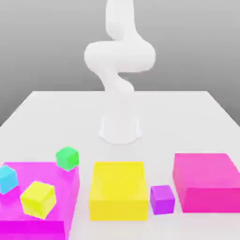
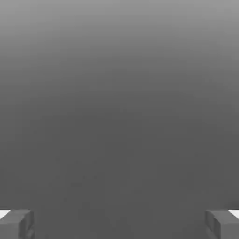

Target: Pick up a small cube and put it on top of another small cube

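The tool (image 2: 119,224) is fully released and holds nothing. The small purple cube (image 1: 162,199) rests on the desk (image 1: 56,112), between the yellow block (image 1: 118,190) and the magenta block (image 1: 206,180). A straight vertical descent is advised, with fingers cleared of both neighbouring blocks.

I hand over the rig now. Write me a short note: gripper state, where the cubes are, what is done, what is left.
Gripper: open, holding nothing.
Small plain purple cube: on the white table, between the big yellow block and the big magenta block at the exterior view's right.
Small green cube and small cyan cube: at the other big magenta block, exterior view's left.
Done: nothing stacked.
Left: pick the purple cube, place it on another small cube.
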You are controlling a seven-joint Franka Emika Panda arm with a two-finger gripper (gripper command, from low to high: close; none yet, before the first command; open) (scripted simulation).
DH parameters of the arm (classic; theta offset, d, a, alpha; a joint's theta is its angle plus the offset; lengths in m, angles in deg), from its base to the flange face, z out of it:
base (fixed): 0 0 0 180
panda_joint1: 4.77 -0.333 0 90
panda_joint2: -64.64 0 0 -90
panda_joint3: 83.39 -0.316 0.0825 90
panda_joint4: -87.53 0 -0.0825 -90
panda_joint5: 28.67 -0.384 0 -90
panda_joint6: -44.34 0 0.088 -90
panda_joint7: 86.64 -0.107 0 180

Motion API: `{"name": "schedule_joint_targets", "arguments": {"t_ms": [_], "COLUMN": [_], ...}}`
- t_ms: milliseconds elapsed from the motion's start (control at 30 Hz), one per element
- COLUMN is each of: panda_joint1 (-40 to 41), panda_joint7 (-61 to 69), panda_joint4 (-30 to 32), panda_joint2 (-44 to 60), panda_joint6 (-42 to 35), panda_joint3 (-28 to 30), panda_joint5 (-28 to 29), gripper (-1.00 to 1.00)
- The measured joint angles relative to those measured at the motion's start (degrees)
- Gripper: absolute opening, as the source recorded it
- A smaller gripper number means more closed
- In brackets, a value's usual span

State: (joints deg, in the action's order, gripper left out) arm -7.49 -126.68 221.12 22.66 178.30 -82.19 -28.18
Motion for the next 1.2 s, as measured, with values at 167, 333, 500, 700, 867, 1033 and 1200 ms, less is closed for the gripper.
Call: {"name": "schedule_joint_targets", "arguments": {"t_ms": [167,333,500,700,867,1033,1200], "panda_joint1": [-5.44,-10.43,-14.77,-19.26,-21.47,-21.77,-19.17], "panda_joint7": [12.06,24.20,36.83,52.43,65.56,76.10,79.24], "panda_joint4": [3.70,7.28,10.87,15.17,18.75,21.31,19.84], "panda_joint2": [7.89,15.52,23.19,32.45,40.20,48.38,58.56], "panda_joint6": [4.45,8.79,13.14,18.34,22.65,27.78,35.99], "panda_joint3": [2.58,5.06,6.97,8.39,7.52,5.79,2.45], "panda_joint5": [0.76,0.90,0.34,-0.97,-2.27,-3.08,-6.13], "gripper": [0.00,0.00,0.00,0.00,0.00,0.00,0.00]}}
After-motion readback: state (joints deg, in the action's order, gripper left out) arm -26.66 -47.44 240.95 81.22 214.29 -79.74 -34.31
